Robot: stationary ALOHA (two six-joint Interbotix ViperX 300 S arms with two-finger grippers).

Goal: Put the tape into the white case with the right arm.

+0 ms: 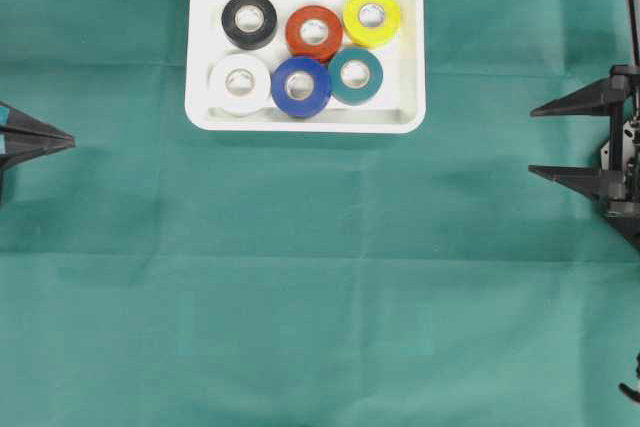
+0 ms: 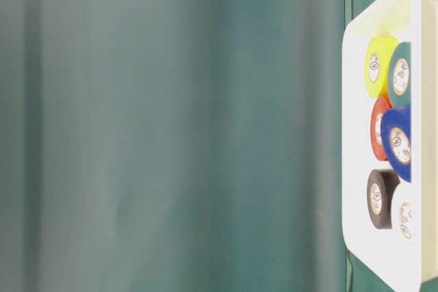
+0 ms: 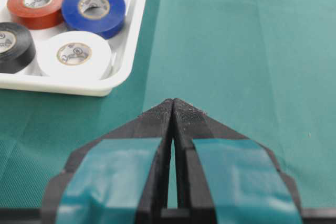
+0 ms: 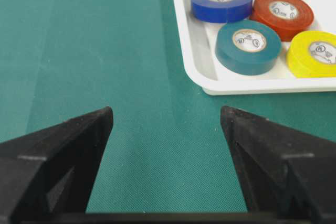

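White case (image 1: 305,119) six rolls overhead, right pincer (image 4: 166,119) agape, empty

Six tape rolls (image 1: 300,86) lie flat inside the white case (image 1: 411,47).

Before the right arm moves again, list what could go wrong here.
1. Six rolls already crowd the white case; the blue roll touches its neighbours, so a bump could shift several.
2. The right gripper has its fingers open and empty; a low sweep could catch the green cloth.
3. No loose roll is visible outside the case.
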